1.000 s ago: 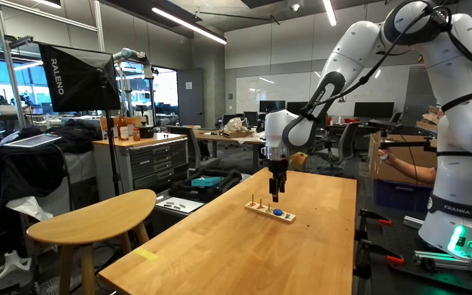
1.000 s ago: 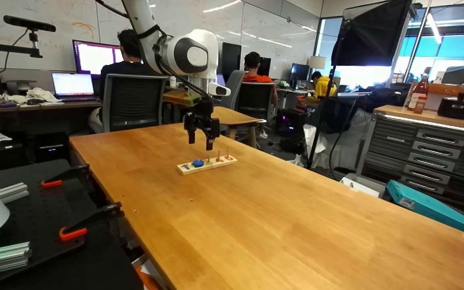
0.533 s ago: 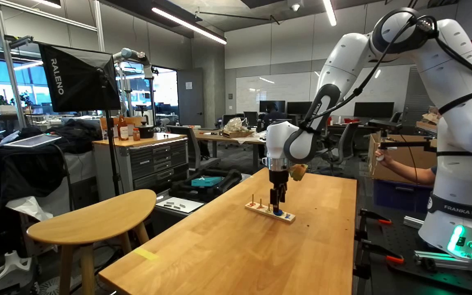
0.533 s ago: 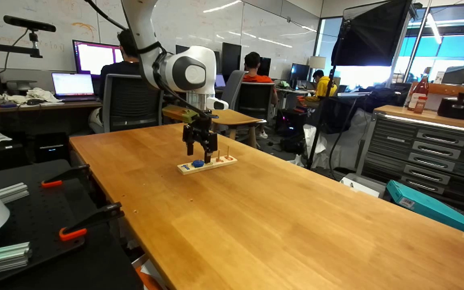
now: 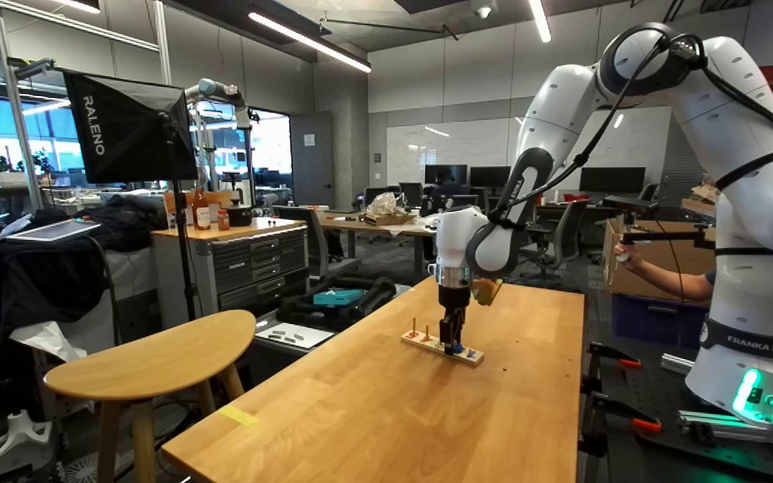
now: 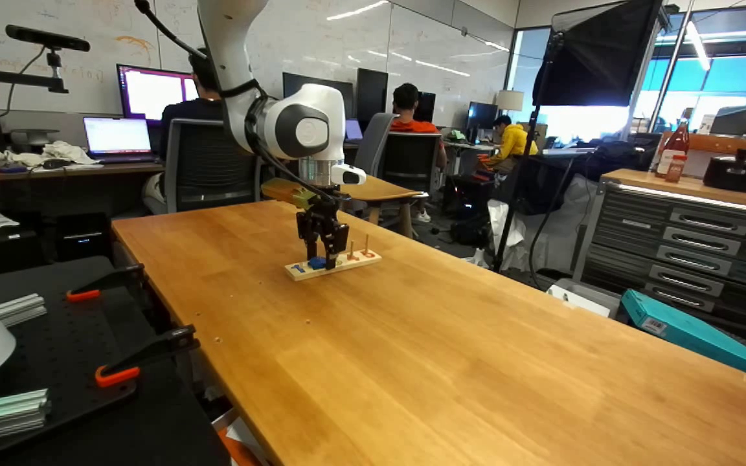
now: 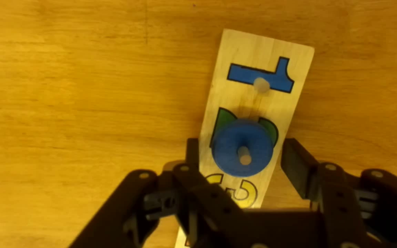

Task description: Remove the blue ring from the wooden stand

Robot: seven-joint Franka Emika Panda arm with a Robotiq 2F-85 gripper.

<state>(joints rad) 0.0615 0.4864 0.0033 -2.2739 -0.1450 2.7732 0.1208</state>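
The blue ring (image 7: 260, 148) sits on a peg of the wooden stand (image 7: 267, 44), the peg's tip poking through its hole. Under the ring a green number is partly covered. My gripper (image 7: 240, 151) is down over the stand, one finger on each side of the ring. Narrow gaps show between the ring and both fingers in the wrist view, so nothing is gripped. Both exterior views show the fingertips low at the stand, with the blue ring (image 6: 316, 263) partly hidden behind a finger and the wooden stand (image 5: 475, 360) flat on the table.
A bare peg (image 7: 261, 85) rises from a painted blue 1 beside the ring. Taller pegs (image 5: 414, 327) stand at the far end of the stand. Black clamps (image 6: 146, 353) with orange tips grip the table's (image 6: 476, 362) edge near the robot base.
My gripper has come down from above the stand to around the blue ring, and its fingers have moved closer together. Ring and stand have stayed in place.
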